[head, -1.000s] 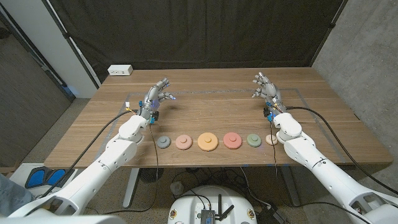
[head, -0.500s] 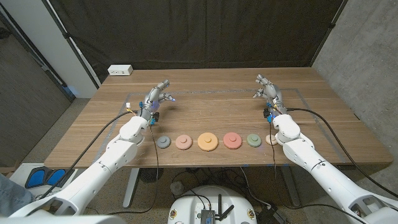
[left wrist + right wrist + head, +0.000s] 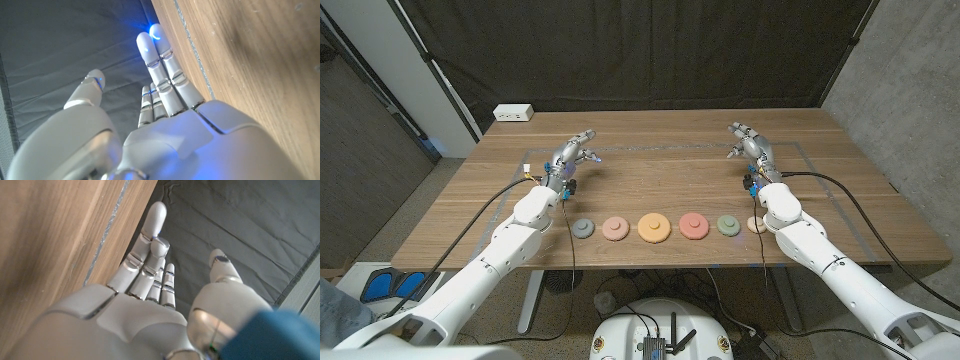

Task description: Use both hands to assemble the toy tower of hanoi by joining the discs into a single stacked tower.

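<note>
Several toy discs lie in a row near the table's front edge: a grey-blue disc [image 3: 582, 229], a pink disc [image 3: 615, 228], a large orange disc [image 3: 653, 228], a red disc [image 3: 693, 226], a green disc [image 3: 728, 225] and a small cream disc [image 3: 756, 224]. My left hand [image 3: 574, 152] hovers behind the row at the left, fingers spread, holding nothing. My right hand [image 3: 747, 143] is behind the row at the right, also empty with fingers apart. The left hand [image 3: 165, 100] and the right hand [image 3: 150, 270] show extended fingers over the wood.
A white power strip [image 3: 513, 113] lies at the table's far left corner. A taped outline [image 3: 800, 150] marks the wooden table [image 3: 650, 180]. A black curtain hangs behind the table. Cables run along both forearms.
Both hands have drifted slightly farther from the disc row and the right fingers have opened a little more, while the left have closed a little. The discs have not moved.
</note>
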`<action>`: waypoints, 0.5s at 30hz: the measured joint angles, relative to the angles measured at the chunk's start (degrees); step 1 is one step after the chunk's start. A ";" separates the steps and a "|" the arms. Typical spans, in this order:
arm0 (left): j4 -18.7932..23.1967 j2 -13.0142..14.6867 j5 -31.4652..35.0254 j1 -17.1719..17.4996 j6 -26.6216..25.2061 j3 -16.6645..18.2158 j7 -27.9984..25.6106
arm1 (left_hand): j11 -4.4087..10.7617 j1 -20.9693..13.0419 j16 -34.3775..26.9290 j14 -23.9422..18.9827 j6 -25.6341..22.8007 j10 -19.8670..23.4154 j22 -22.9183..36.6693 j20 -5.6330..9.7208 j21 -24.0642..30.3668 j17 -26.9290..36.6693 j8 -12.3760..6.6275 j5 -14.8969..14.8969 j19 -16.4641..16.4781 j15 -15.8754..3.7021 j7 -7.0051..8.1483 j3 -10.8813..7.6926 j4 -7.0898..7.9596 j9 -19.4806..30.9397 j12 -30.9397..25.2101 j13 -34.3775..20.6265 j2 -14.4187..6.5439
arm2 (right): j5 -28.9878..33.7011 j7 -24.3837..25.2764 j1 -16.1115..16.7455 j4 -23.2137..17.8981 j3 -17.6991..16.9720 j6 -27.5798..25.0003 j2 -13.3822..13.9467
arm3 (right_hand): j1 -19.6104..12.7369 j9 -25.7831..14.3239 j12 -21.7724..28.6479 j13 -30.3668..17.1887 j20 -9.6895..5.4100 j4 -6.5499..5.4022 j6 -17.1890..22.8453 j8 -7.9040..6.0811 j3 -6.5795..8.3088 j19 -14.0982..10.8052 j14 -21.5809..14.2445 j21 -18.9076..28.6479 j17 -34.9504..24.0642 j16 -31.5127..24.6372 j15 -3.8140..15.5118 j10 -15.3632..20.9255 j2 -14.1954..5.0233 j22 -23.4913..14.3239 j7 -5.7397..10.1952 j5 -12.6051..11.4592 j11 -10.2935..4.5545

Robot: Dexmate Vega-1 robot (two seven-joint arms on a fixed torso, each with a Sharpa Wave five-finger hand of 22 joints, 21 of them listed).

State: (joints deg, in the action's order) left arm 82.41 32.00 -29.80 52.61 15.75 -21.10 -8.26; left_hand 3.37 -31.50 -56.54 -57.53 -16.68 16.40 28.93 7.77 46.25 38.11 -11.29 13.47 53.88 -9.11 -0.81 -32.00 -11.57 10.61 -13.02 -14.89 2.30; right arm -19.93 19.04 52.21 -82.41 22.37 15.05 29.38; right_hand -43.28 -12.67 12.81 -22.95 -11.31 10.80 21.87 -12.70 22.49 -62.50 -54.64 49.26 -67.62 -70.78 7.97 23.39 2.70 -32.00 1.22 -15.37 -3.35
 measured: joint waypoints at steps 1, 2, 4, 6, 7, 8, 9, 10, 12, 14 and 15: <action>0.07 0.05 0.45 -0.02 0.00 -0.04 -0.38 | 0.02 -0.82 -0.28 0.00 0.00 -0.02 0.00 0.00 0.17 0.07 0.00 0.11 0.00 0.00 0.00 -0.29 0.01 0.15 0.00 -0.13 0.36 | 0.05 0.05 0.00 -1.11 0.08 -0.06 0.18 | -0.66 0.00 0.00 -0.17 0.17 -0.05 -0.12 0.00 0.05 0.61 0.27 0.00 0.27 0.00 -0.16 -0.06 0.33 0.11 0.12 -0.15 -0.06; 0.14 0.11 0.88 -0.04 -0.05 -0.07 -0.75 | 0.22 -1.51 -0.55 0.00 0.00 -0.05 0.00 0.00 0.29 0.23 0.00 0.31 0.00 0.00 0.00 -0.49 -0.04 0.20 0.00 -0.16 0.83 | 0.66 0.51 0.00 -1.39 0.14 -0.62 0.38 | -1.20 0.00 0.00 -0.34 0.28 -0.05 -0.31 0.00 0.05 0.71 0.74 0.00 0.70 0.09 -0.12 -0.18 0.84 0.22 0.31 -0.15 -0.18; 0.31 0.22 1.33 -0.10 -0.16 -0.16 -1.14 | 0.63 -2.93 -1.00 0.00 0.25 -0.17 0.00 0.00 0.37 0.38 0.00 0.46 0.00 0.00 0.25 -0.50 -0.05 0.20 0.00 -0.16 1.48 | 1.25 0.98 0.00 -1.66 0.21 -1.14 0.59 | -2.92 -0.25 -0.48 -0.73 0.76 -0.05 -1.06 0.23 0.05 1.43 1.56 0.00 1.59 0.75 -0.53 -0.60 1.23 0.55 0.40 -0.15 -0.56; 0.44 0.28 2.05 -0.15 -0.30 -0.21 -1.70 | 0.87 -4.03 -1.31 0.01 0.31 -0.42 0.00 -0.12 0.60 0.53 0.00 0.55 -0.13 0.01 0.31 -0.50 -0.04 0.20 0.00 -0.31 2.13 | 1.79 1.37 0.00 -2.23 0.35 -1.61 0.92 | -3.75 -0.26 -0.67 -1.08 1.00 -0.05 -1.59 0.23 0.05 2.04 2.34 0.00 2.44 1.15 -0.71 -1.62 2.05 0.78 0.30 -0.15 -0.33; 0.49 0.31 2.37 -0.17 -0.37 -0.23 -1.92 | 1.08 -4.54 -1.50 0.04 0.31 -0.22 0.00 -0.22 0.68 0.54 0.00 0.55 -0.23 0.03 0.31 -0.50 -0.05 0.20 0.00 -0.40 2.33 | 2.05 1.58 0.02 -2.50 0.40 -1.87 1.07 | -4.25 -0.26 -0.67 -1.24 1.07 -0.05 -1.85 0.23 0.05 2.36 2.54 0.00 2.83 1.35 -0.91 -2.03 1.84 0.90 0.21 -0.15 -0.34; 0.58 0.40 2.64 -0.21 -0.43 -0.31 -2.08 | 1.17 -4.91 -1.71 0.22 0.31 -0.13 0.00 -0.22 0.81 0.63 0.00 0.55 -0.23 0.21 0.31 -0.50 -0.05 0.20 0.00 -0.43 2.70 | 2.57 1.96 0.06 -2.84 0.46 -2.38 1.26 | -4.95 -0.41 -0.67 -1.35 1.18 -0.07 -2.07 0.23 0.03 2.61 2.55 0.00 3.18 1.61 -0.89 -2.39 2.20 0.94 0.17 -0.15 -0.31; 0.58 0.40 2.80 -0.21 -0.47 -0.31 -2.19 | 1.17 -5.24 -1.81 0.22 0.31 -0.13 0.00 -0.22 0.81 0.76 0.00 0.55 -0.23 0.21 0.31 -0.50 -0.04 0.20 0.00 -0.43 2.97 | 2.57 1.96 0.08 -2.95 0.47 -2.38 1.32 | -5.11 -0.53 -0.67 -1.54 1.18 -0.31 -2.25 0.23 -0.21 2.61 2.88 0.00 3.58 1.75 -0.83 -2.42 2.36 0.96 -0.01 -0.15 -0.35; 0.65 0.51 3.11 -0.25 -0.56 -0.39 -2.37 | 1.17 -5.74 -1.97 0.22 0.31 -0.13 0.00 -0.22 0.92 0.81 0.00 0.55 -0.23 0.21 0.31 -0.49 -0.04 0.20 0.00 -0.42 2.93 | 2.57 1.96 0.16 -3.25 0.51 -2.38 1.47 | -5.16 -0.53 -0.67 -1.62 1.39 -0.47 -2.25 0.23 -0.38 2.82 3.21 0.00 3.94 1.81 -0.91 -2.42 2.41 1.14 -0.01 -0.15 -0.35; 0.65 0.51 3.57 -0.25 -0.66 -0.39 -2.64 | 1.17 -6.12 -1.98 0.22 0.31 -0.13 0.00 -0.22 1.03 0.81 0.00 0.55 -0.23 0.21 0.31 -0.32 0.13 0.20 0.00 -0.43 3.31 | 2.57 1.96 0.30 -3.78 0.55 -2.38 1.70 | -5.18 -0.54 -0.67 -1.90 1.50 -0.64 -2.24 0.23 -0.54 2.93 3.26 0.12 4.58 2.11 -1.00 -2.42 2.41 1.26 -0.01 -0.15 -0.35; 0.83 0.66 4.02 -0.39 -0.76 -0.52 -2.89 | 1.30 -6.72 -2.15 0.22 0.31 0.01 0.00 -0.22 1.14 0.81 0.00 0.55 -0.23 0.21 0.31 -0.17 0.28 0.20 0.00 -0.65 3.31 | 4.00 3.25 0.48 -4.44 0.59 -4.02 1.96 | -6.37 -0.53 -0.67 -2.27 1.50 -1.03 -2.01 0.23 -0.93 2.93 3.24 0.68 4.77 1.91 -1.01 -2.39 2.55 1.47 -0.24 -0.15 -0.35; 0.83 0.66 4.22 -0.39 -0.81 -0.52 -3.00 | 1.47 -7.09 -2.37 0.22 0.30 0.17 0.00 -0.22 1.26 0.81 0.00 0.55 -0.23 0.21 0.31 -0.17 0.27 0.20 0.00 -0.69 3.52 | 4.00 3.25 0.54 -4.63 0.61 -4.02 2.03 | -6.37 -0.53 -0.61 -2.39 1.50 -1.17 -1.79 0.23 -1.08 2.93 3.09 0.77 4.80 1.58 -1.12 -2.08 2.56 1.47 -0.46 0.04 -0.61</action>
State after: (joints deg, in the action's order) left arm 83.24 32.66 -25.59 52.22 14.93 -21.62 -11.27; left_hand 4.84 -38.59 -58.92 -57.32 -16.37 16.57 28.93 7.55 47.50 38.92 -11.29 14.02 53.66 -8.90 -0.50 -32.17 -11.30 10.81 -13.01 -15.59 5.82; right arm -15.92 22.29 52.75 -87.03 22.98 11.03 31.41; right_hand -49.65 -13.21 12.19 -25.34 -9.81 9.63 20.08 -12.47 21.41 -59.57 -51.55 50.02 -62.83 -69.21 6.85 21.31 5.25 -30.52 0.77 -15.33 -3.96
